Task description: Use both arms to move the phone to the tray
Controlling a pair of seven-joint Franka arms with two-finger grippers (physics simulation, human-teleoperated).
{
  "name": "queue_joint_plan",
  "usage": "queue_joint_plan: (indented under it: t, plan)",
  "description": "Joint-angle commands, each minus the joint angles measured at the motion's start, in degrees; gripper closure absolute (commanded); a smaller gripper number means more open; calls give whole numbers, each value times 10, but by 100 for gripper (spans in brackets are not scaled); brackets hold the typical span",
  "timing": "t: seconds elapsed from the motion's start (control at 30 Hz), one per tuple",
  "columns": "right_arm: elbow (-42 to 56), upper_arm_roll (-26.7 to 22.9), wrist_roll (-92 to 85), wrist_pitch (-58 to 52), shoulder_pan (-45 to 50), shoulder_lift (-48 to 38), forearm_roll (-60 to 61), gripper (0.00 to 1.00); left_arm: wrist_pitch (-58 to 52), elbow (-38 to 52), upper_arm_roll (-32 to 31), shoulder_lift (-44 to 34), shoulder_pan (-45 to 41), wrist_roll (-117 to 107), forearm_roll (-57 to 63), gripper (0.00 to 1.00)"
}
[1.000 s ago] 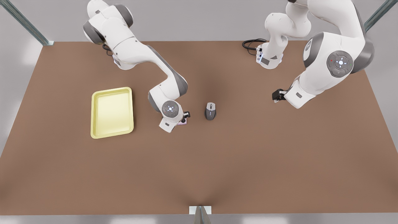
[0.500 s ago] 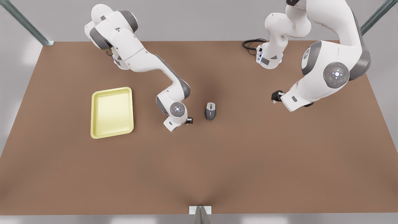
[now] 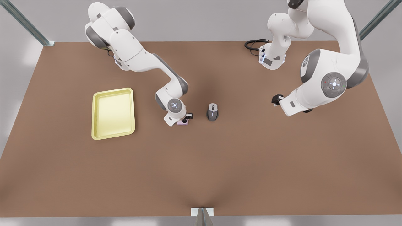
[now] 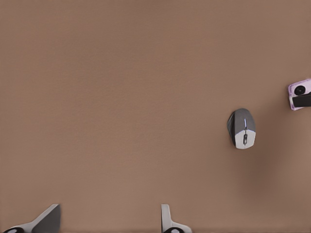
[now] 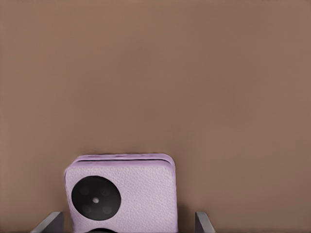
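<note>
The phone (image 3: 183, 122) is showing as a small lilac square near the middle of the worktop (image 3: 201, 172), its flat face with the black camera circles turned upward, and I am seeing it partly covered by the right gripper (image 3: 187, 118) poised directly over it. In the right wrist view that gripper's fingers (image 5: 52, 221) are standing spread, one on each side of the phone, and neither is pressing on it as far as I can tell. Just beside the phone, toward the front view's right, the grey mouse (image 3: 212, 112) is lying on the bare brown surface, apart from both phone and gripper. Going the other way, the yellow tray (image 3: 113, 90) is sitting nearer the worktop's edge at the front view's left, well apart from the phone, with the right arm's wrist between them. Farther out, toward the edge at the front view's right, the left gripper (image 3: 275, 99) is hanging over bare worktop, well apart from the mouse; I am reading its fingers (image 4: 48, 221) as spread with nothing between them. At the far edge a black cable (image 3: 252, 44) is looping beside the left arm's base.
</note>
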Motion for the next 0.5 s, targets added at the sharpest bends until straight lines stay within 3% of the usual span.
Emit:
queue_joint_plan:
  t: [0.0, 0.47]
  plan:
    - [4, 4, -104, 29, -2, -1, 3, 0, 2, 1, 0, 0, 0, 38, 0, 0]
    - [-1, -6, -38, 0, 12, 3, -24, 0, 6, 1, -1, 4, 0, 38, 0, 0]
